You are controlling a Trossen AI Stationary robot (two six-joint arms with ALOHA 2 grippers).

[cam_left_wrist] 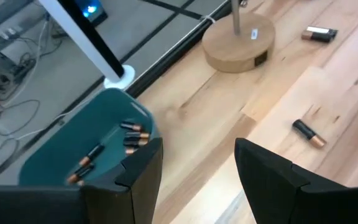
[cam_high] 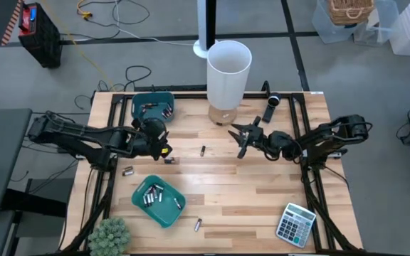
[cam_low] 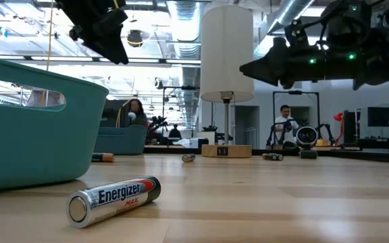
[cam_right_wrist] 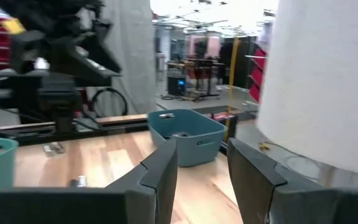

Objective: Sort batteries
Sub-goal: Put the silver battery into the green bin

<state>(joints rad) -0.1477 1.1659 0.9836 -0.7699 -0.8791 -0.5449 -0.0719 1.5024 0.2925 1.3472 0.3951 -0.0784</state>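
Observation:
Loose batteries lie flat on the wooden table: one [cam_high: 203,150] mid-table, one [cam_high: 169,160] and one [cam_high: 127,171] near my left gripper, and one [cam_high: 198,224] by the near edge. The last shows large in the low view as a silver Energizer cell [cam_low: 113,198]. More batteries lie in the far teal bin [cam_high: 154,107] and the near teal bin [cam_high: 159,201]. My left gripper [cam_high: 159,134] hovers open just on the near side of the far bin [cam_left_wrist: 61,155]. My right gripper [cam_high: 235,139] hangs open near the lamp base, above the table. Both grippers are empty.
A white-shaded lamp [cam_high: 228,75] on a round wooden base [cam_left_wrist: 238,46] stands at the far middle of the table. A calculator [cam_high: 295,224] lies at the near right corner and a small plant [cam_high: 109,235] at the near left. A black device [cam_high: 272,99] sits at the far right.

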